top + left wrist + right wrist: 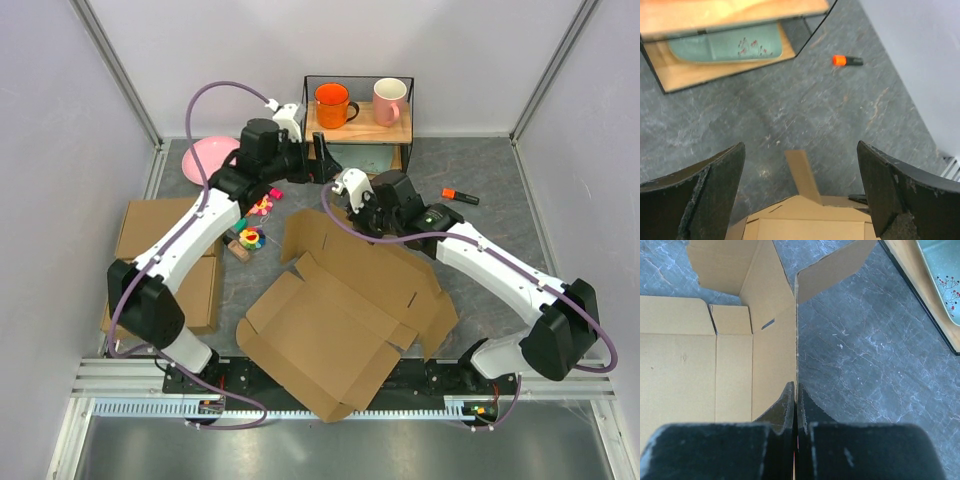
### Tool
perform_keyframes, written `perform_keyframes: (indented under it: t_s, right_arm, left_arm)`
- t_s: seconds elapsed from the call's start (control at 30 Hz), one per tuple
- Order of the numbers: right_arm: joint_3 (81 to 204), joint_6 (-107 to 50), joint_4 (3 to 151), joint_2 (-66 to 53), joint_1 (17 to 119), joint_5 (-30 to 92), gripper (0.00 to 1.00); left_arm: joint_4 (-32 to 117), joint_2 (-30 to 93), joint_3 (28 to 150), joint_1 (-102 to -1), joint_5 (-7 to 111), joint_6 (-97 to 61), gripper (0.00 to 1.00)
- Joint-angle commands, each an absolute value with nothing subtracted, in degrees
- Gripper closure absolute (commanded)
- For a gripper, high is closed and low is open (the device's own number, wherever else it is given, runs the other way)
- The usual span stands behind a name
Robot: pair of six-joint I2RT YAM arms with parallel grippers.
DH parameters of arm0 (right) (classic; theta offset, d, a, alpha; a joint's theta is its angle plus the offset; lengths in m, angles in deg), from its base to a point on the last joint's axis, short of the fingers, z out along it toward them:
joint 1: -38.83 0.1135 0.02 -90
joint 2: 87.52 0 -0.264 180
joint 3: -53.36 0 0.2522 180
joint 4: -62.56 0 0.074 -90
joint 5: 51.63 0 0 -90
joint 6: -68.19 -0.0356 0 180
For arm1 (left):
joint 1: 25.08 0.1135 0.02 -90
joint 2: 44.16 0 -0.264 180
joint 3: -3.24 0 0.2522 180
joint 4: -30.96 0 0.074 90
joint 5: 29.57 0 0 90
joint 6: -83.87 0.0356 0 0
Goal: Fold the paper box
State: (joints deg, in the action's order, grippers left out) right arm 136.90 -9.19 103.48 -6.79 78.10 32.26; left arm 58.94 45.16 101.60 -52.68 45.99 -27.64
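Here, right jaws clamp the paper box (680,375) edge.

Open tabletop (470,160) between wire shelf (358,132) and paper box (330,330)

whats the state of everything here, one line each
paper box, unfolded, some flaps raised, not closed
right gripper, shut on the paper box's raised edge
left gripper, open, holding nothing
orange mug, upright on the shelf
pink mug, upright on the shelf
marker, lying flat
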Motion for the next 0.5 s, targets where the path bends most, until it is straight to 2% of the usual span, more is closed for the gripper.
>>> perform_keyframes:
  t_s: [0.0,0.2,0.23,0.3,0.37,0.4,0.47]
  right_arm:
    - [139.3,-9.9,103.8,-6.7,78.7,33.3,1.00]
    - [139.5,-9.8,104.0,-6.5,79.3,34.0,1.00]
    - [139.5,-9.7,104.0,-6.4,79.3,34.0,1.00]
    - [139.5,-9.7,104.0,-6.2,79.5,34.2,1.00]
    - [139.5,-9.7,104.0,-6.1,79.7,34.3,1.00]
    - [139.6,-9.6,104.0,-6.0,79.8,34.6,1.00]
    - [139.6,-9.6,104.1,-6.0,79.9,34.8,1.00]
  left_arm:
    - [63.8,48.5,104.2,-54.0,48.8,-25.3,0.01]
    - [66.5,52.3,106.6,-55.7,48.5,-24.3,0.21]
    - [66.9,52.8,107.3,-55.8,48.6,-24.2,0.28]
    - [68.7,53.9,108.1,-55.9,49.4,-24.2,0.34]
    - [69.6,54.4,108.7,-55.9,50.1,-24.7,0.47]
    - [70.0,54.4,108.7,-55.9,51.0,-25.1,0.58]
    - [70.0,54.0,107.8,-55.9,51.5,-27.3,0.67]
